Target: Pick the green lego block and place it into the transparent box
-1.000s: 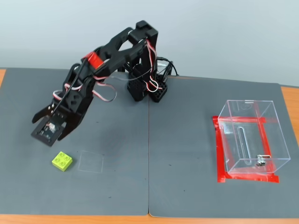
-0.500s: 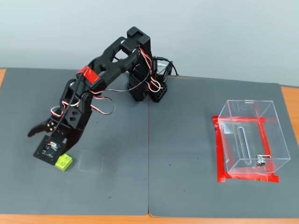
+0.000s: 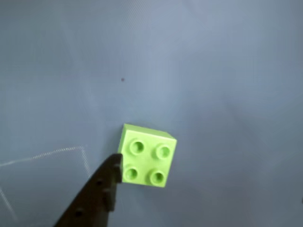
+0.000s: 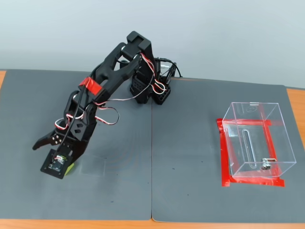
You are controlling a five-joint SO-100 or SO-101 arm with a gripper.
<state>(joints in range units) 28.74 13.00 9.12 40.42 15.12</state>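
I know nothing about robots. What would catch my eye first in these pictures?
Probably the black arm bent low over the left of the grey mat, its gripper open and almost hiding the green lego block in the fixed view. The wrist view shows that bright brick up close, four studs on top, one dark finger beside it. On the right stands the transparent box, ringed with red tape.
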